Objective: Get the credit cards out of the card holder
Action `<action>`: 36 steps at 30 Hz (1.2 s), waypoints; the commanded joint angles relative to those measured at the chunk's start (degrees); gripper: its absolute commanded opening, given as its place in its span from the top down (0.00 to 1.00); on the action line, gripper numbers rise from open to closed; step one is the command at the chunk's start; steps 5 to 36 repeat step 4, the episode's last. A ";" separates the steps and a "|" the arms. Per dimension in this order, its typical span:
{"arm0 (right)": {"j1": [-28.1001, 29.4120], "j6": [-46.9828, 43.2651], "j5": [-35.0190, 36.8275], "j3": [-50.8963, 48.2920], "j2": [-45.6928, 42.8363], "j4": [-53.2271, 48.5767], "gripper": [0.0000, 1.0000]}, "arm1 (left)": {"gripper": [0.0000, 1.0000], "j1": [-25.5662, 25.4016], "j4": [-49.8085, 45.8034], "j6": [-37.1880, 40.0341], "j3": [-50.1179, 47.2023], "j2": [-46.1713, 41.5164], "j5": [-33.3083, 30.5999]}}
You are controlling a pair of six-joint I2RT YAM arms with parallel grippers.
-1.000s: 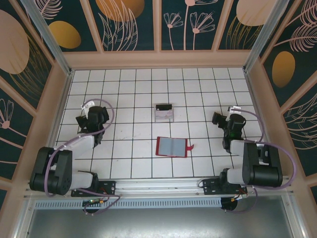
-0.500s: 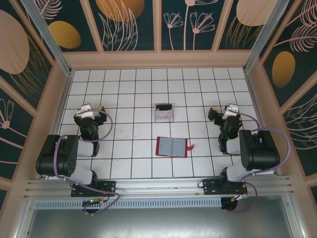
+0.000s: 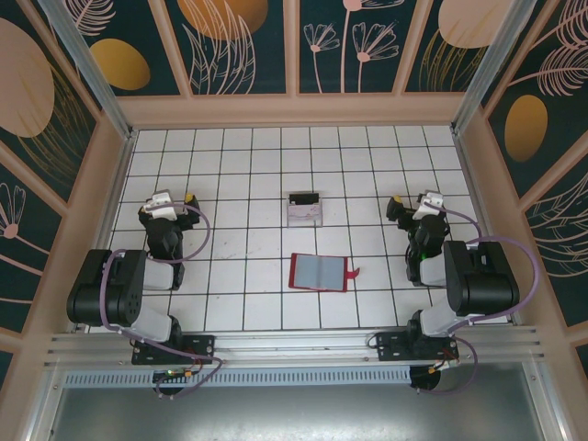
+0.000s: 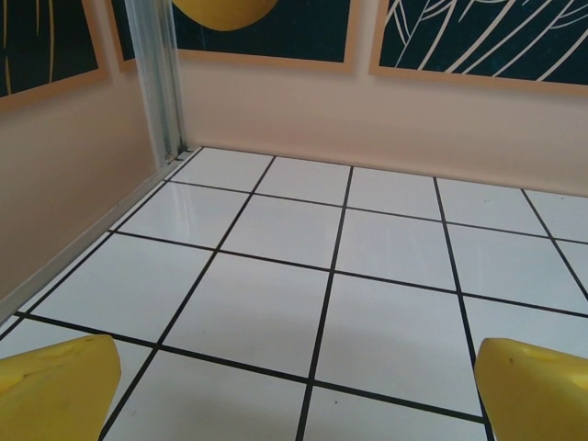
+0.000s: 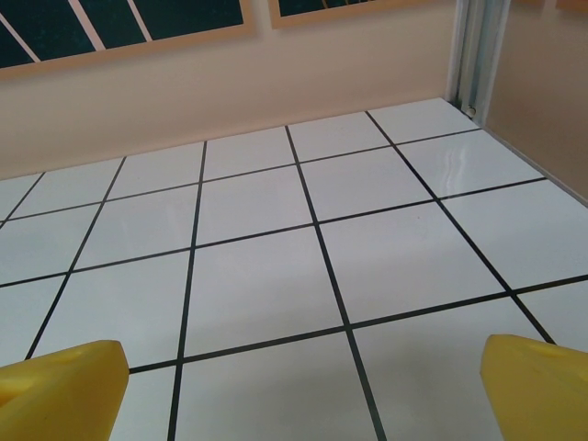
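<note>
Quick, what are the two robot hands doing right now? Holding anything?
Left gripper: open, holding nothing.
Right gripper: open, holding nothing.

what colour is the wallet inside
Grey inside the wallet, red rim; best in top external view.

2 black-and-grey arms (image 3: 110,299) carry purple cables (image 3: 204,231), yellow-tipped hands (image 4: 294,390).
</note>
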 commanded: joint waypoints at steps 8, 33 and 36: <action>0.00 -0.62 0.57 -0.16 0.41 3.06 0.01 | 0.01 0.14 2.80 0.66 -0.43 0.12 0.87; 0.00 -0.62 0.57 -0.16 0.41 3.06 0.01 | 0.01 0.14 2.80 0.66 -0.43 0.12 0.87; 0.00 -0.62 0.57 -0.16 0.41 3.06 0.01 | 0.01 0.14 2.80 0.66 -0.43 0.12 0.87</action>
